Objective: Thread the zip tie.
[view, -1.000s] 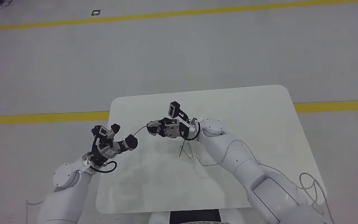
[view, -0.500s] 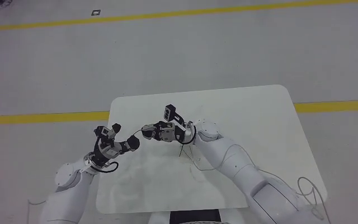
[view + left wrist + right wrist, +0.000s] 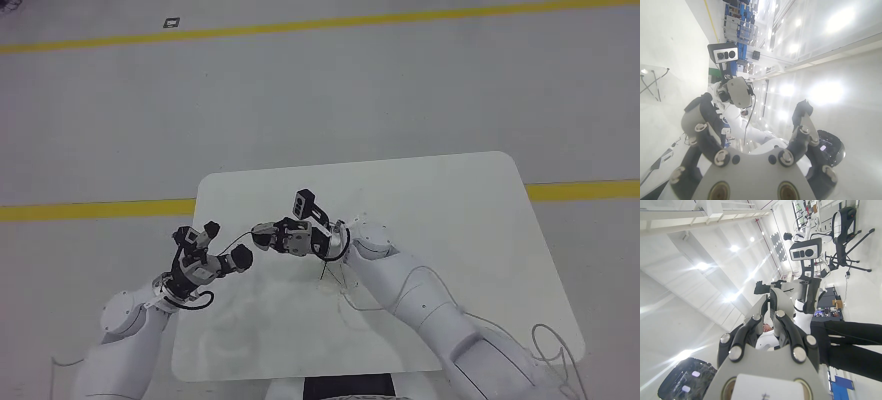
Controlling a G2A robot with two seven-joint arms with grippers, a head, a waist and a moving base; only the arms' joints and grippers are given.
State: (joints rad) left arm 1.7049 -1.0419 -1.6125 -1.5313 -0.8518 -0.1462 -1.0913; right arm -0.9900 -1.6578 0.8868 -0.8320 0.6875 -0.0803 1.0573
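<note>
A thin black zip tie (image 3: 243, 238) arcs through the air above the white table's (image 3: 450, 200) left part. My right gripper (image 3: 259, 234) is shut on one end of it; in the right wrist view its fingers (image 3: 772, 298) are pressed together. The tie's free end runs toward my left gripper (image 3: 226, 246), which stands open. In the left wrist view, the left gripper (image 3: 749, 104) has its black-padded fingers (image 3: 696, 109) spread wide, with the right gripper (image 3: 738, 92) facing it from close by. Whether the tie touches a left finger I cannot tell.
Several spare black zip ties (image 3: 332, 268) lie crossed on the table beside the right forearm; they also show in the left wrist view, zip ties (image 3: 653, 85). The table's near-left edge (image 3: 185, 330) runs under the left arm. A black cable (image 3: 750, 117) hangs from the right wrist.
The right gripper has carried the zip tie leftward, closer to the left gripper. The left gripper has edged to the right toward it. The gap between the two has shrunk.
</note>
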